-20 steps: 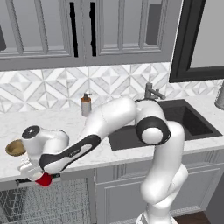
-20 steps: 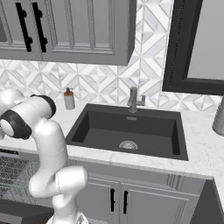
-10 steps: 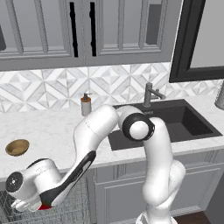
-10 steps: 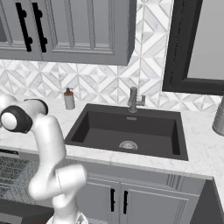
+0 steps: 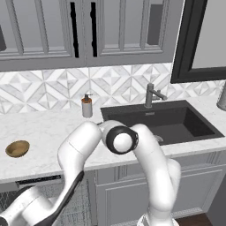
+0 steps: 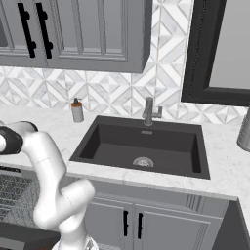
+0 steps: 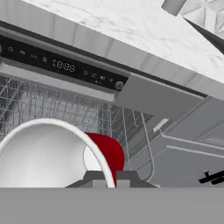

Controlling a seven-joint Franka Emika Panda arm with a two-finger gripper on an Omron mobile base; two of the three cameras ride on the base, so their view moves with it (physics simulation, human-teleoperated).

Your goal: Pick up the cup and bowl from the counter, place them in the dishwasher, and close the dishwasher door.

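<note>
Grey wire dishwasher rack (image 7: 65,109) lies open just past the red white-rimmed cup (image 7: 65,153), which blocks the near approach. Black control strip (image 7: 61,65) and white marble counter edge (image 7: 131,35) cap headroom above. Grey panelled cabinet door (image 7: 183,162) walls one side.

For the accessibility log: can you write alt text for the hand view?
The red cup, white inside, sits in the shut claw, before the dishwasher with its grey wire racks and black control strip, under the white marble counter.
</note>
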